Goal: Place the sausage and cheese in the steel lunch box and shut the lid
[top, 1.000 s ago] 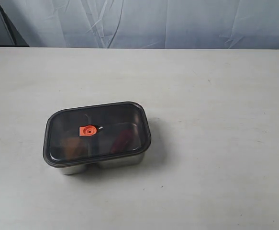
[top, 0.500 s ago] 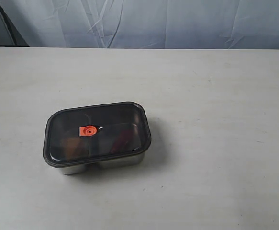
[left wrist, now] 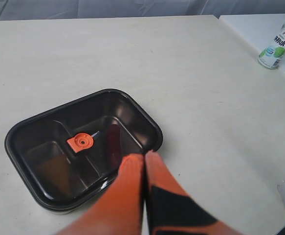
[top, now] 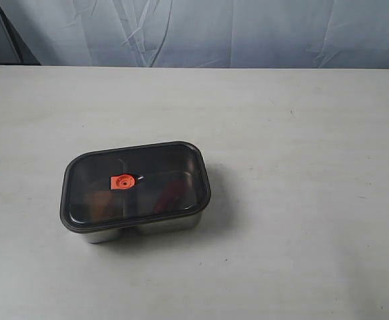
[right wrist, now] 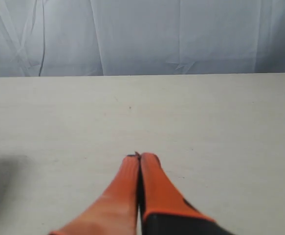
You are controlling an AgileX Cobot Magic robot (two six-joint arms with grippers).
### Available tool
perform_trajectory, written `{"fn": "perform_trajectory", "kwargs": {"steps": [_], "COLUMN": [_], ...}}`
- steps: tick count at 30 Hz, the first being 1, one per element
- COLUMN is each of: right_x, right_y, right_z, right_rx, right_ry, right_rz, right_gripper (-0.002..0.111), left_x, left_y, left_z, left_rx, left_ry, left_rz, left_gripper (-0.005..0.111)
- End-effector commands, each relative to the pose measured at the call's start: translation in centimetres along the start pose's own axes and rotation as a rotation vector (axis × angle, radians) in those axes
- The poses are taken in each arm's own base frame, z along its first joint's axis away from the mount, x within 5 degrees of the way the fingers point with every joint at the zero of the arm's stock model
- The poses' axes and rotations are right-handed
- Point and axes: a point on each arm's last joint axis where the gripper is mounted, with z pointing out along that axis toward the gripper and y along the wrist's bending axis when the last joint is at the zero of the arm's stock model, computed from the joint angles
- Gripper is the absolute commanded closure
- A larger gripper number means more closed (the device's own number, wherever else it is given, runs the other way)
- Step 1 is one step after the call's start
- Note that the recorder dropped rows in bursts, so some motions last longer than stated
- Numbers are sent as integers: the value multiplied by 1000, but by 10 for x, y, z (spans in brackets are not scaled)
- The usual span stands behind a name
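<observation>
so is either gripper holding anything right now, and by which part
Nothing is held. The left gripper and right gripper both have fingers shut together on nothing; the lid sits on the steel lunch box, clear of both.

Soft, even light, a bit dim and washed out. Faint shadow right of the box on the worktop. Blurry up close on left gripper and right gripper.

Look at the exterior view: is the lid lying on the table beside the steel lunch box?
No, the lid sits on top of the steel lunch box, covering it.
</observation>
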Motion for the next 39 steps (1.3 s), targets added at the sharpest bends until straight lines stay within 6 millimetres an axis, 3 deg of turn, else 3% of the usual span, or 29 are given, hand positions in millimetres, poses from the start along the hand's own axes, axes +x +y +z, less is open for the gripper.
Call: {"fn": "perform_trajectory", "kwargs": {"steps": [1,27,31,39], "right_x": [3,6,6,6], "right_y": [-3,-3,-3,-3], "right_z": [0,0,0,0], "right_rx": [35,37,38,38], "right_ry": [14,44,41,41], "right_rz": [-41,-43,-45,-43], "right_gripper": [109,109,109,109], "left_x": [1,1,-3,1], "left_y": [0,0,7,32], "left_z": [-2,-1,2,-1], "left_rx": [10,2,-60,-241], "left_ry": [-8,-8,-93,-351], "left_rz": [2,12,100,88], "left_gripper": [107,107,107,107]}}
